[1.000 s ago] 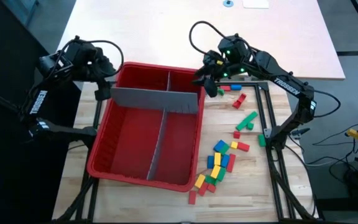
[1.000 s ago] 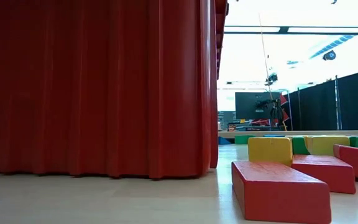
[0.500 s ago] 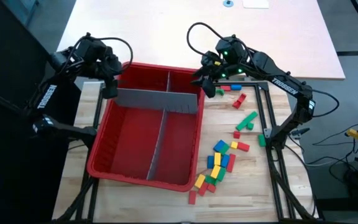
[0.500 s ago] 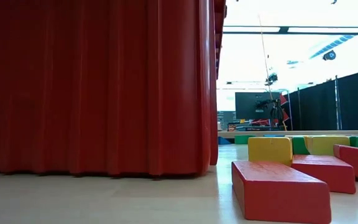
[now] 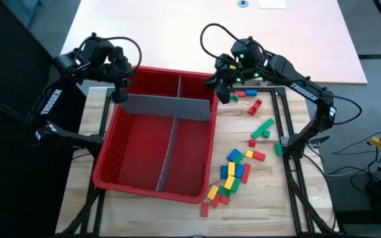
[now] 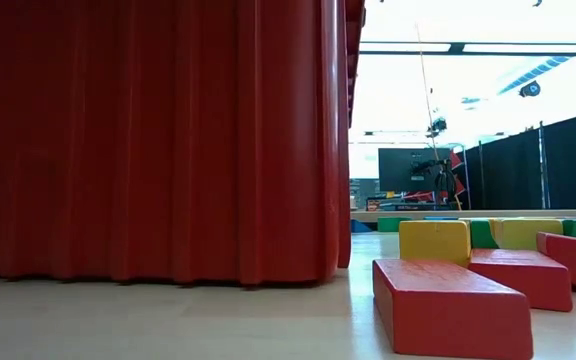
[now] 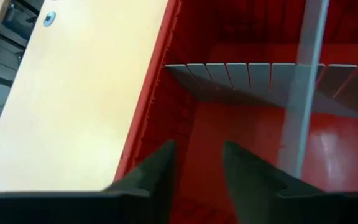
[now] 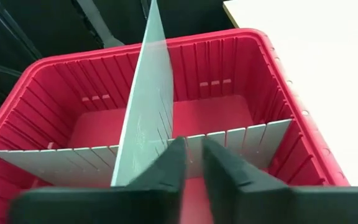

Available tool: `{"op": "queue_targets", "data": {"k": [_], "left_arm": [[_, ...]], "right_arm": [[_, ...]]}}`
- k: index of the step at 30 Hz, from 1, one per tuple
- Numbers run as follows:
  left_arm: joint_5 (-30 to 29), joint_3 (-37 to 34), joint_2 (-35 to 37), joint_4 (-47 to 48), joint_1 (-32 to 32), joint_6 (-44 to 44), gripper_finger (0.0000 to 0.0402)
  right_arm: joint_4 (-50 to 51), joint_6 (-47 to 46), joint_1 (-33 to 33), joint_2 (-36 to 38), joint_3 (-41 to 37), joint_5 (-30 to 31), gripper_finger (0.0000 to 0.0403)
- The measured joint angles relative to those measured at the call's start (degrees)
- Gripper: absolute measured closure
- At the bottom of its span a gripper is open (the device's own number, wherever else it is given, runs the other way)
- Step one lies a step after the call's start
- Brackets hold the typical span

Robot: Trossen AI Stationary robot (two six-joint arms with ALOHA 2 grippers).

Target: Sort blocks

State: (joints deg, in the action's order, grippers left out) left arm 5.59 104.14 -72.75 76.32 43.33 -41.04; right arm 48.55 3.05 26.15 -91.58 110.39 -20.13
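Blocks: scattered on the table's right side beside the red bin — none sorted yet.
Right gripper: at the bin's far right corner, fingers slightly parted, empty — likely picking next.
Left gripper: at the far left corner, parted, empty.

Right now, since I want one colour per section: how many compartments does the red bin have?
4. Two small compartments at the arms' end, one on the left arm's side, one on the right's; two large compartments past the grey cross divider, left and right. None seems hidden.
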Motion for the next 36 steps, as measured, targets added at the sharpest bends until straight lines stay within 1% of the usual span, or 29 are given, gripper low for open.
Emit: {"op": "queue_targets", "data": {"k": [1,3,4,7,12,15,19,24,29,34,36], "left_arm": [[0.19,0.0,0.11,0.2,0.0,0.0,0.0331],[2.22,0.0,0.32,0.78,0.01,0.07,0.0376],[3.4,0.0,0.46,0.83,0.04,0.31,0.0387],[5.54,0.0,0.97,0.82,0.04,1.35,0.0398],[6.41,0.0,1.76,0.75,0.04,3.3,0.0401],[7.97,0.0,2.41,0.16,0.04,4.4,0.0401],[9.99,-0.02,3.1,0.03,0.0,5.15,0.0401],[10.4,-1.08,4.54,-0.08,0.0,5.79,0.0401],[10.72,-6.89,8.29,-2.45,0.0,7.33,0.0402],[11.72,-15.06,13.96,-11.6,0.0,10.19,0.0402],[11.71,-17.7,15.95,-14.2,0.0,11.19,0.0402]], "right_arm": [[-0.04,0.0,0.0,0.08,0.0,-0.52,0.0391],[-0.06,-0.36,-0.12,0.1,0.0,-0.9,0.0394],[-0.06,-0.42,-0.29,0.08,-0.02,-0.89,0.0397],[-1.01,-0.54,-1.07,0.08,-0.04,-0.88,0.0401],[-4.61,-1.86,-3.14,0.08,-0.04,-0.86,0.0403],[-5.99,-2.56,-4.4,0.08,-0.04,-0.86,0.0403],[-5.97,-3.12,-5.35,0.12,-0.04,-0.59,0.0403],[-5.59,-3.1,-5.64,1.12,-0.58,1.61,0.0403],[-5.66,-3.74,-5.64,3.73,-3.16,3.94,0.0403],[-9.28,-6.53,-6.43,7.59,-8.77,5.82,0.0403],[-12.3,-7.94,-7.25,9.22,-11.84,6.76,0.0403]]}}
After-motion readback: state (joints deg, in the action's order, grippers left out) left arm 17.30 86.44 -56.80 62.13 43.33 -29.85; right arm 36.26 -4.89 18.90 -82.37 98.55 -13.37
